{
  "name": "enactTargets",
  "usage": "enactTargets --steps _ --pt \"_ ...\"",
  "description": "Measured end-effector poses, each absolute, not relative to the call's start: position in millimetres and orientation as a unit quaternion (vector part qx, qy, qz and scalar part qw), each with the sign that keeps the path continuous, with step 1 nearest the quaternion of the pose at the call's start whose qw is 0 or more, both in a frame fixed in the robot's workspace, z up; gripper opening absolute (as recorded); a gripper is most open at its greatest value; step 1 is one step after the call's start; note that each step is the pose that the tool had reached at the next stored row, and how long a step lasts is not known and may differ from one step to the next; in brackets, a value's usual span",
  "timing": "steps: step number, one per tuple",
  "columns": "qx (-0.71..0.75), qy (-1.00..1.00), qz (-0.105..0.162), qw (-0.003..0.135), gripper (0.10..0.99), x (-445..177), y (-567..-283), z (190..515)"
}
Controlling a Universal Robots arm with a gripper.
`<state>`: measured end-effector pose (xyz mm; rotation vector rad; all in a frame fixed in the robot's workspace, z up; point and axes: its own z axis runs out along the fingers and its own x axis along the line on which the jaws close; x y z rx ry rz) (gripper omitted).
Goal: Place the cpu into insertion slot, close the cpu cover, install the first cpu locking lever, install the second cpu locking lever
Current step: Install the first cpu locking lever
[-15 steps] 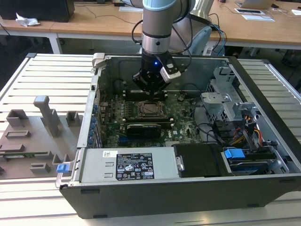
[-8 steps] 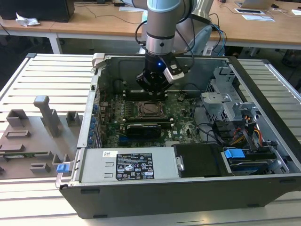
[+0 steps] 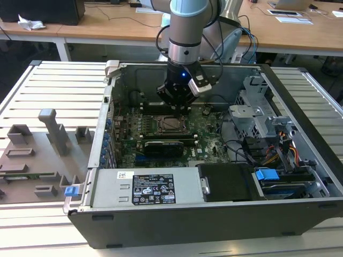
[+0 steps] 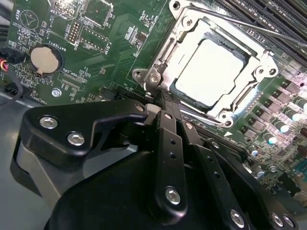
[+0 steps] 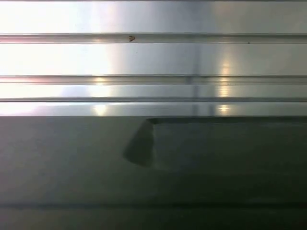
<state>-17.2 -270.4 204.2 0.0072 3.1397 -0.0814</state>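
The cpu lies flat in the insertion slot, its pale silver top showing. The cpu cover, a silvery frame, lies down around the chip. A thin metal locking lever runs along the far side of the socket. In the second wrist view my gripper has its black fingers pressed together, with the tips at a corner of the cover frame. In the exterior view the gripper hangs low over the motherboard, just behind the socket. I see nothing held between the fingers.
The open computer case stands on a ribbed metal table. A long black expansion card lies in front of the socket. A drive cage and cables fill the exterior view's right. A grey fixture stands outside the case. A coin battery sits on the board.
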Motion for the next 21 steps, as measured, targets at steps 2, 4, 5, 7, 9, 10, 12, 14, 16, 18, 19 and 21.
enactTargets --steps 2,4,5,7,9,10,12,14,16,18,19,21 --pt "0.003 1.0 -0.026 0.001 0.106 -16.8 -271.1 203.5" --pt "0.003 1.0 -0.026 0.001 0.106 -16.6 -272.8 203.4" --pt "0.003 1.0 -0.025 0.001 0.106 -16.6 -273.9 203.0" --pt "0.003 1.0 -0.026 0.001 0.106 -16.7 -275.4 203.3" --pt "0.003 1.0 -0.026 0.001 0.106 -16.4 -275.5 202.8" --pt "0.003 1.0 -0.025 0.001 0.106 -16.4 -275.5 202.7" --pt "0.003 1.0 -0.022 0.001 0.106 -16.0 -275.0 202.3" --pt "0.003 1.0 -0.013 0.001 0.106 -15.9 -274.4 202.0" --pt "0.003 1.0 0.005 0.001 0.106 -16.0 -274.6 202.1" --pt "0.003 1.0 0.016 0.001 0.106 -15.9 -275.8 202.1" --pt "0.003 1.0 0.019 0.001 0.106 -15.9 -276.2 202.3" --pt "0.003 1.0 0.021 0.001 0.106 -15.9 -277.2 203.9"
